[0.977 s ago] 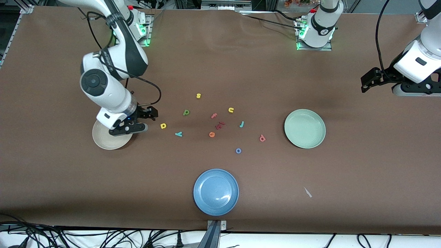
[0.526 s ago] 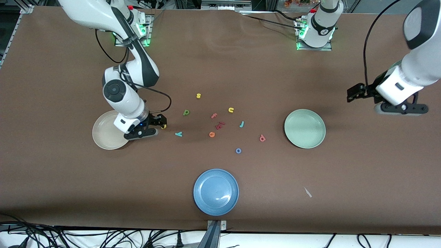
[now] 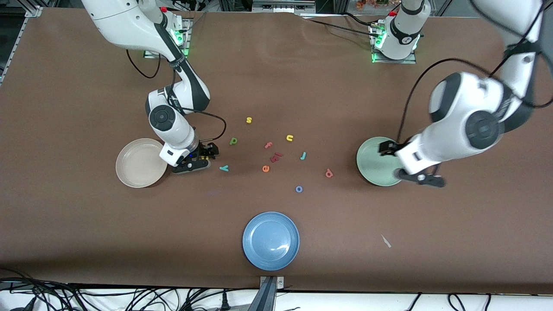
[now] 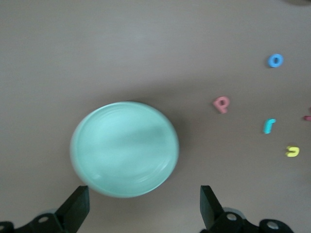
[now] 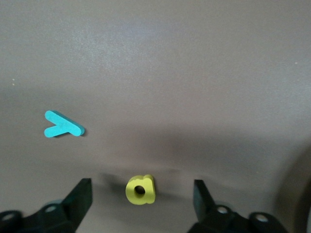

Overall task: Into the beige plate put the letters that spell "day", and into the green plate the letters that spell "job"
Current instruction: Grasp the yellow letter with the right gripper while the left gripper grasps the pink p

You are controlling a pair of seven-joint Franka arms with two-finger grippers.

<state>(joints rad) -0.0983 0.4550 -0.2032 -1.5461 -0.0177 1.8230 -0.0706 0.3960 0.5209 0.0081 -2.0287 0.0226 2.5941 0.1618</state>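
The yellow a point(image 5: 141, 189) lies flat on the table between the spread fingers of my right gripper point(image 5: 140, 201), which is open and touches nothing. That gripper point(image 3: 202, 160) is low beside the beige plate point(image 3: 135, 166). The teal y point(image 3: 224, 168) lies close by, and the green rounded letter point(image 3: 233, 141) is farther from the front camera. My left gripper point(image 3: 417, 177) hangs open over the edge of the green plate point(image 3: 375, 160). The pink b point(image 3: 328, 173), blue o point(image 3: 299, 188) and teal j point(image 3: 303, 156) lie between the plates. Both plates hold nothing.
A blue plate point(image 3: 271, 240) sits near the table's front edge. Loose letters in the middle include a yellow s point(image 3: 249, 120), yellow u point(image 3: 289, 138), pink f point(image 3: 268, 145), orange e point(image 3: 265, 168) and a dark red piece point(image 3: 275, 157). A small scrap point(image 3: 386, 241) lies toward the left arm's end.
My right gripper moved off the beige plate and came down around the yellow a. The left arm swung in from its end of the table to over the green plate.
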